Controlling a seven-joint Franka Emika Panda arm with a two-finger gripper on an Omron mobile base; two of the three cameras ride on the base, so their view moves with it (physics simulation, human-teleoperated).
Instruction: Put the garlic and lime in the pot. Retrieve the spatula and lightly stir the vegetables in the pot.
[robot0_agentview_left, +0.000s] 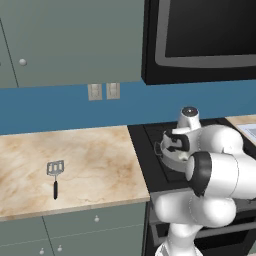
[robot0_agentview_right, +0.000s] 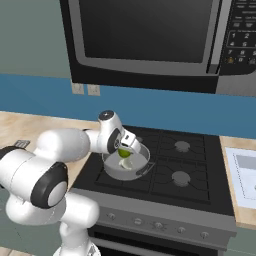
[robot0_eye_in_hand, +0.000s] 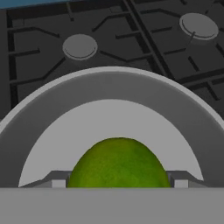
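The grey pot (robot0_agentview_right: 143, 161) stands on the front left burner of the black stove (robot0_agentview_right: 190, 165). My gripper (robot0_agentview_right: 125, 146) hangs just over it, shut on the green lime (robot0_agentview_right: 123, 152). In the hand view the lime (robot0_eye_in_hand: 118, 164) sits between both fingertips (robot0_eye_in_hand: 59, 181), touching them, with the pot's wall (robot0_eye_in_hand: 113, 87) curving behind it. The white-grey garlic (robot0_agentview_right: 126, 163) lies on the pot's floor under the lime. The spatula (robot0_agentview_left: 55, 172) rests flat on the marble counter (robot0_agentview_left: 95, 160) far left of the stove, its handle toward the front edge. From the left, the arm covers most of the pot (robot0_agentview_left: 167, 159).
A black microwave (robot0_agentview_right: 150, 40) hangs low above the stove. Wall cabinets (robot0_agentview_left: 70, 40) hang over the counter, and two outlets (robot0_agentview_left: 103, 91) sit on the blue backsplash. A pale flat sheet (robot0_agentview_right: 245, 172) lies on the counter right of the stove.
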